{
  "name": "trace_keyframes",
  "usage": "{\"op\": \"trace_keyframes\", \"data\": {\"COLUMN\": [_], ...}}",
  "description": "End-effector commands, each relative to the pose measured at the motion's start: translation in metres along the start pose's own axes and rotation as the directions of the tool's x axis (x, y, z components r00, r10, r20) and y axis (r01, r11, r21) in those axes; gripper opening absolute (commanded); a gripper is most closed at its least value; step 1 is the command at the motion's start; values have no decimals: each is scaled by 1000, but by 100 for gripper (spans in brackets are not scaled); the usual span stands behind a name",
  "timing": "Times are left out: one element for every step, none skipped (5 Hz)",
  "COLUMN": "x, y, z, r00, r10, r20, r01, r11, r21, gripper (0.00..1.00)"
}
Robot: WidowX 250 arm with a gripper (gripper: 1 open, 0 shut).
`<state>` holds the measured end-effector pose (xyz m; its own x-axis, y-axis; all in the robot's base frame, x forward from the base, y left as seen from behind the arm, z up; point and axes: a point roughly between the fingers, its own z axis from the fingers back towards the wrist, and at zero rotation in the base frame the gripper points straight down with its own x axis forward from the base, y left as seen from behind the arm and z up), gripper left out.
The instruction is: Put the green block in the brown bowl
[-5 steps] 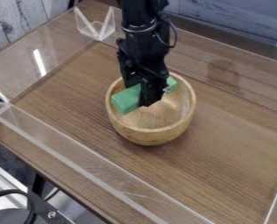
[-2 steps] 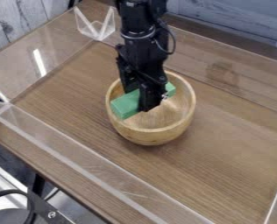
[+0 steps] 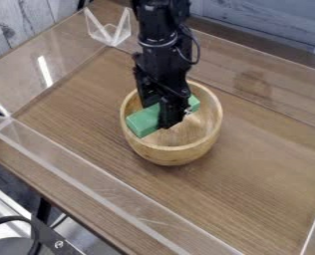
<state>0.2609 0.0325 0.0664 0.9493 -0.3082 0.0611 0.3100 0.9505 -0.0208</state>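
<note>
— Where is the green block [image 3: 147, 120] at this moment?

— It is inside the brown bowl [image 3: 200, 140], across the hollow. It lies tilted, one end is up near the left rim and the other end shows near the back right rim.

— And the gripper [image 3: 164, 108]?

— The gripper comes straight down from above into the bowl. Its black fingers [image 3: 175, 108] stand on the two sides of the block, and the block is between them. The jaws are partly open, not wide and not fully closed. The fingers look to be against the block, so I read it as a grip on the block, but the contact itself is small and dark in this view.

— Does the block touch the bowl?

— I cannot tell for sure. The middle of the block is hidden behind the fingers, so it is not visible if it rests on the wood or hangs just above it.

— Where does the bowl stand?

— On the wooden table [image 3: 253, 189], near the middle. Around the table there is a transparent wall [image 3: 67, 174], low and clear, with bright edges. The bowl is well apart from this wall on all sides.

— Anything more on the arm?

— The black arm [image 3: 157, 25] goes up from the gripper toward the top of the view.
</note>
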Motion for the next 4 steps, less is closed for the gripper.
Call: {"op": "trace_keyframes", "data": {"x": [6, 8, 10, 12], "y": [2, -1, -4, -6], "z": [4, 1, -2, -4], "r00": [1000, 1000, 1000, 1000], "r10": [1, -7, -16, -22], "r20": [24, 18, 12, 7], "r01": [-1, 7, 16, 21], "r11": [1000, 1000, 1000, 1000], "r21": [14, 13, 12, 11], "gripper": [0, 0, 0, 0]}}
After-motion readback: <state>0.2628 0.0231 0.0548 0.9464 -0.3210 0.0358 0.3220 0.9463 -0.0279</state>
